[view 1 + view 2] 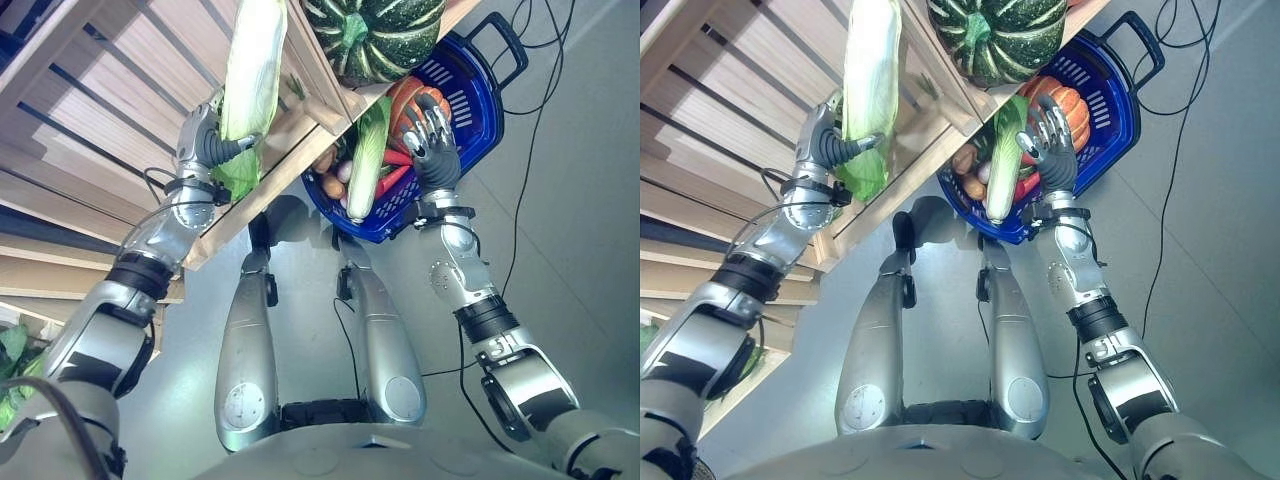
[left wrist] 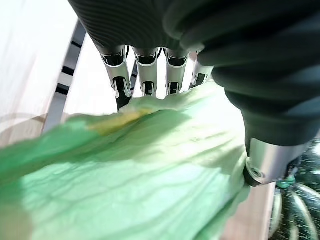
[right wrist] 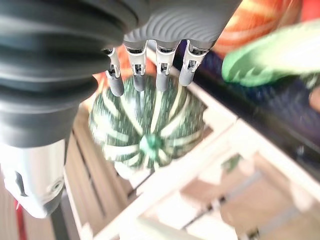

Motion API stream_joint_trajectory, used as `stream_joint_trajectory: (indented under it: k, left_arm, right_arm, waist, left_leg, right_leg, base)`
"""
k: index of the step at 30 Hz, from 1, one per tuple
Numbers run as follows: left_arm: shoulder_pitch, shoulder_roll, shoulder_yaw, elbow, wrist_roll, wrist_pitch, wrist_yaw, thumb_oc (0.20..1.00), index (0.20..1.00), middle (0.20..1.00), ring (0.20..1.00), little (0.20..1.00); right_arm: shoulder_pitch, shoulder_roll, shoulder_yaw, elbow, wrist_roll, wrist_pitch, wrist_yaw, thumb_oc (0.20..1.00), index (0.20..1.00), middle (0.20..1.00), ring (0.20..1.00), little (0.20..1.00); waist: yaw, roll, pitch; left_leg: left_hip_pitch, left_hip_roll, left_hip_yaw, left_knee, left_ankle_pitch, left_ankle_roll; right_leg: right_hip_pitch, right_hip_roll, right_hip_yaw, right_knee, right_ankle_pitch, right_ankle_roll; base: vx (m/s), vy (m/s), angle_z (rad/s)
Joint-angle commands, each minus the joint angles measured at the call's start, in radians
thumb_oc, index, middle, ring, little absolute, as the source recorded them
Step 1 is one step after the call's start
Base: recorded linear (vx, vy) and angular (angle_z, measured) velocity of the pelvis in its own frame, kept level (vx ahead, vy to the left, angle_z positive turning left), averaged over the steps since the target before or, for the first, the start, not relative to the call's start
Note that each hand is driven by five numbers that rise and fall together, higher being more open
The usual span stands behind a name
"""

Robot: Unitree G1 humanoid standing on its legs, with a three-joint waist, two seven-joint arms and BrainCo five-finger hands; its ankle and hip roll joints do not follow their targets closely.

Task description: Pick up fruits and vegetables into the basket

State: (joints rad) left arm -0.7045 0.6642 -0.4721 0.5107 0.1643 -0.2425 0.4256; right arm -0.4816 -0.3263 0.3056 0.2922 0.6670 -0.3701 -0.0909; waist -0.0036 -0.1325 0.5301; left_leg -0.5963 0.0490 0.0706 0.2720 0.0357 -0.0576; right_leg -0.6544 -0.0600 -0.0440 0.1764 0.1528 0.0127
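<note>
My left hand point(image 1: 205, 140) has its fingers curled round the cabbage point(image 1: 250, 70) on the wooden rack point(image 1: 300, 120). It's soft and leafy, so I'd grip mid-body. Right hand point(image 1: 432, 135) moves open over the basket point(image 1: 470, 110).

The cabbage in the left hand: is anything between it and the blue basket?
Yes. The left hand grips the cabbage over the wooden shelf; the shelf's front rail lies between it and the blue basket.
</note>
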Motion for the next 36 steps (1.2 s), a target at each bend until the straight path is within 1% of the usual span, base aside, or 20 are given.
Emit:
stream_joint_trajectory:
  k: [1,5,6,11,13,17,23,28,33,36]
  left_arm:
    - [-0.081,-0.038,-0.020,-0.200,0.081,-0.157,-0.051,0.200,0.200,0.200,0.200,0.200]
    - [-0.099,-0.032,-0.043,-0.231,0.073,-0.197,-0.106,0.200,0.200,0.200,0.200,0.200]
    - [-0.100,-0.032,-0.044,-0.233,0.073,-0.198,-0.108,0.200,0.200,0.200,0.200,0.200]
    - [-0.143,-0.040,-0.086,-0.274,0.061,-0.225,-0.183,0.200,0.200,0.200,0.200,0.200]
    - [-0.149,-0.041,-0.095,-0.285,0.058,-0.233,-0.203,0.200,0.200,0.200,0.200,0.200]
    - [-0.163,-0.056,-0.116,-0.315,0.049,-0.225,-0.259,0.200,0.200,0.200,0.200,0.200]
    - [-0.163,-0.059,-0.136,-0.335,0.039,-0.211,-0.318,0.200,0.200,0.200,0.200,0.200]
    - [-0.168,-0.054,-0.161,-0.344,0.031,-0.191,-0.369,0.200,0.200,0.200,0.200,0.200]
    - [-0.171,-0.045,-0.174,-0.345,0.019,-0.168,-0.387,0.200,0.200,0.200,0.200,0.200]
    - [-0.164,-0.044,-0.176,-0.339,0.021,-0.165,-0.396,0.200,0.200,0.200,0.200,0.200]
  right_arm:
    - [0.006,-0.065,0.020,-0.160,0.021,0.004,0.080,1.000,1.000,1.000,1.000,1.000]
    - [-0.012,-0.081,0.035,-0.188,0.030,0.035,0.111,1.000,1.000,1.000,1.000,1.000]
    - [-0.013,-0.081,0.035,-0.189,0.030,0.036,0.112,1.000,1.000,1.000,1.000,1.000]
    - [-0.062,-0.079,0.059,-0.224,0.032,0.069,0.131,1.000,1.000,1.000,1.000,1.000]
    - [-0.071,-0.075,0.063,-0.233,0.031,0.084,0.130,1.000,1.000,1.000,1.000,1.000]
    - [-0.094,-0.066,0.077,-0.251,0.024,0.105,0.125,1.000,1.000,1.000,1.000,1.000]
    - [-0.097,-0.057,0.075,-0.276,0.024,0.098,0.114,1.000,1.000,1.000,1.000,1.000]
    - [-0.101,-0.057,0.073,-0.293,0.030,0.070,0.109,1.000,1.000,1.000,1.000,1.000]
    - [-0.104,-0.058,0.061,-0.310,0.060,0.038,0.106,1.000,1.000,1.000,1.000,1.000]
    - [-0.102,-0.053,0.046,-0.318,0.088,0.027,0.125,1.000,1.000,1.000,1.000,1.000]
  waist:
    - [-0.027,0.066,-0.010]
    - [-0.029,0.067,-0.010]
    - [-0.029,0.067,-0.010]
    - [-0.028,0.067,-0.010]
    - [-0.027,0.067,-0.010]
    - [-0.024,0.067,-0.010]
    - [-0.023,0.064,-0.010]
    - [-0.025,0.061,-0.010]
    - [-0.027,0.060,-0.010]
    - [-0.027,0.059,-0.010]
  left_leg:
    - [0.035,-0.032,-0.044,-0.116,0.021,0.003]
    - [0.038,-0.030,-0.040,-0.120,0.023,0.004]
    - [0.038,-0.030,-0.040,-0.120,0.023,0.004]
    - [0.036,-0.028,-0.037,-0.119,0.024,0.004]
    - [0.035,-0.028,-0.037,-0.118,0.023,0.004]
    - [0.038,-0.028,-0.038,-0.122,0.024,0.006]
    - [0.039,-0.027,-0.039,-0.123,0.022,0.008]
    - [0.037,-0.026,-0.036,-0.120,0.019,0.009]
    - [0.037,-0.024,-0.034,-0.121,0.018,0.009]
    - [0.039,-0.024,-0.035,-0.121,0.016,0.009]
  right_leg:
    - [0.061,0.022,-0.081,0.083,-0.134,0.063]
    - [0.063,0.023,-0.080,0.080,-0.134,0.064]
    - [0.063,0.023,-0.079,0.080,-0.134,0.064]
    - [0.063,0.024,-0.076,0.080,-0.131,0.066]
    - [0.062,0.024,-0.076,0.080,-0.132,0.066]
    - [0.066,0.024,-0.077,0.076,-0.131,0.068]
    - [0.066,0.025,-0.077,0.075,-0.129,0.070]
    - [0.065,0.026,-0.076,0.073,-0.125,0.072]
    - [0.066,0.028,-0.074,0.071,-0.125,0.073]
    - [0.067,0.027,-0.074,0.071,-0.125,0.075]
  base:
    - [0.00,0.000,0.00]
    - [0.00,0.000,-0.01]
    - [0.00,-0.004,-0.05]
    - [0.00,-0.002,-0.02]
    - [0.00,0.000,0.00]
    - [0.00,0.000,0.00]
    - [0.00,0.000,0.00]
    - [0.00,0.000,0.00]
    - [0.00,0.000,0.00]
    - [0.00,0.000,0.00]
